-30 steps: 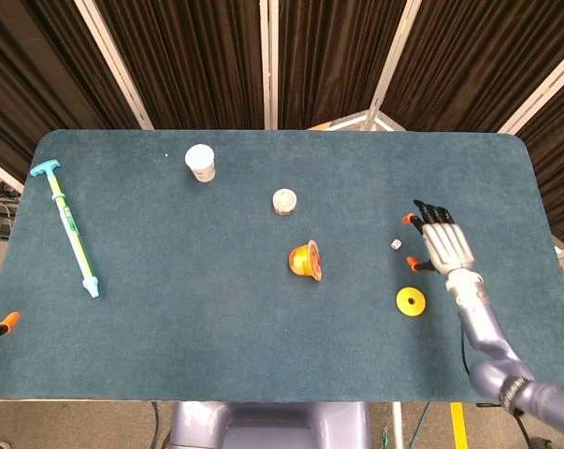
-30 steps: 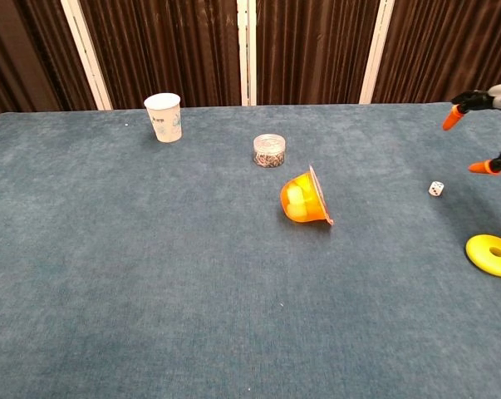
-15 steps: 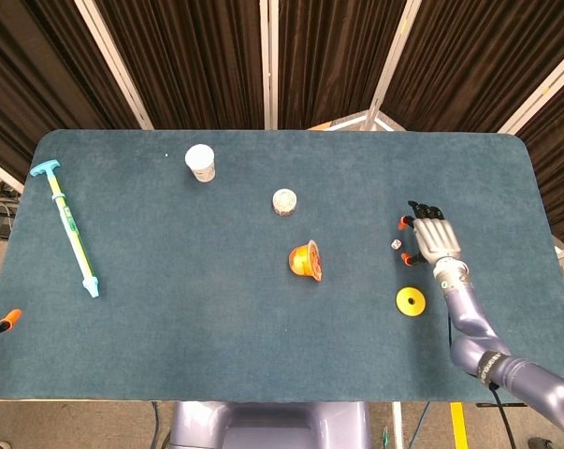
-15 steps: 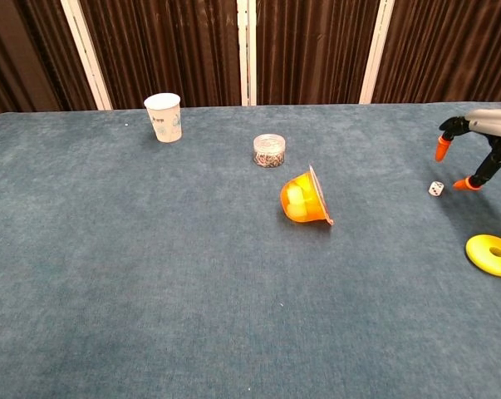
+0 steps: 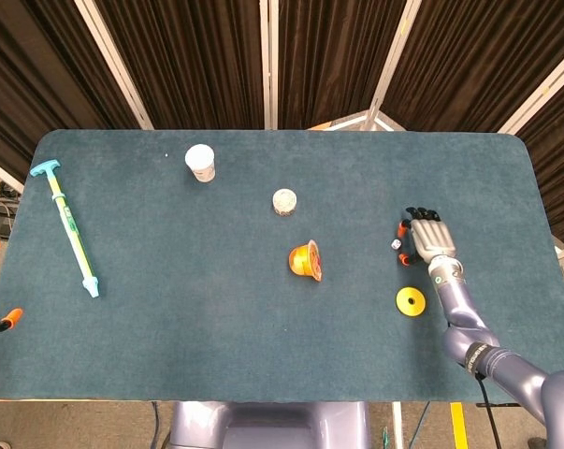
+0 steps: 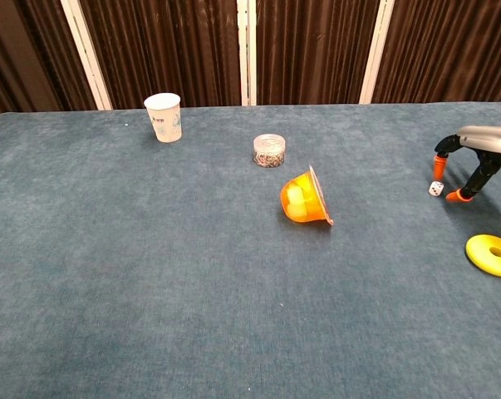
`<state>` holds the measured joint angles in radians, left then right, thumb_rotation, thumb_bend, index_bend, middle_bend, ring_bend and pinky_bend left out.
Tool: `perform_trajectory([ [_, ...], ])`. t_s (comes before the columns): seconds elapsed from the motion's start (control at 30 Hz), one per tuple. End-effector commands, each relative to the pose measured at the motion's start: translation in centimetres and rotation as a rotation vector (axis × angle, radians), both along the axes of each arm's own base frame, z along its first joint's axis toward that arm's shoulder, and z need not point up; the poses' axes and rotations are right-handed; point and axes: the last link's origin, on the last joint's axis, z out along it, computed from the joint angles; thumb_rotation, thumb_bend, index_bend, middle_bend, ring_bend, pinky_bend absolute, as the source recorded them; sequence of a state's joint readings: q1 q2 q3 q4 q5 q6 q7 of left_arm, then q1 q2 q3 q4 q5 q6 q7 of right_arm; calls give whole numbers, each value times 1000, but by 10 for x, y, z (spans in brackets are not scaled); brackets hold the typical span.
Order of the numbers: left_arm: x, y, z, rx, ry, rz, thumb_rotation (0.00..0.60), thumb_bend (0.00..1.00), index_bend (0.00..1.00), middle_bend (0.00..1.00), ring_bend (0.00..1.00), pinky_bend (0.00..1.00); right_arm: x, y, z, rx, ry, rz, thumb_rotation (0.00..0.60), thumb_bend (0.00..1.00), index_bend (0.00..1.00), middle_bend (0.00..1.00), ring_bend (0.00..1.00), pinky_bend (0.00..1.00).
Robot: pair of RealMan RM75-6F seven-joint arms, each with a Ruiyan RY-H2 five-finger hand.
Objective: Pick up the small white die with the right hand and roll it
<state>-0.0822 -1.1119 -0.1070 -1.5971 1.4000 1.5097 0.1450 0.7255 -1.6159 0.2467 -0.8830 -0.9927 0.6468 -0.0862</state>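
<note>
step: pre-grasp | your right hand (image 6: pixel 474 158) low over the white die (image 6: pixel 436 189) on the table (image 6: pixel 150 266) | fingers (image 6: pixel 459 195) spread astride it, not touching | next: pinch, then lift

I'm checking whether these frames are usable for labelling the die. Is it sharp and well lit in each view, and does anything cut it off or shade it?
Head view: even light, no glare, but the die is a tiny white speck, pips unreadable. Chest view: the die is larger, dots visible, slightly soft, unobstructed; the right robot hand arches over it and runs off the frame's right edge.
</note>
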Motion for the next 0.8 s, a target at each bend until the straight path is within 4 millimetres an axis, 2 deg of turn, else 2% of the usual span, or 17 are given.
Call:
perform_trajectory([
  [0.03,-1,1,0,2,-1,2,600,60,0,0,0,0,0,0,-4,7,1,2,600,169,454,100,0,0],
  [0.4,-2,1,-1,-4,1,9,600,60,0,0,0,0,5,-8,-10,3,4,18,600,217,467,119,0,0],
  [0.57,-2,2,-2,-9,-2,8,600,60,0,0,0,0,0,-10,-12,9,18,3,600,238,472,124,0,0],
  [0.8,-2,2,-2,-14,-4,7,600,59,0,0,0,0,0,-11,-13,2,20,8,600,363,539,166,0,0],
])
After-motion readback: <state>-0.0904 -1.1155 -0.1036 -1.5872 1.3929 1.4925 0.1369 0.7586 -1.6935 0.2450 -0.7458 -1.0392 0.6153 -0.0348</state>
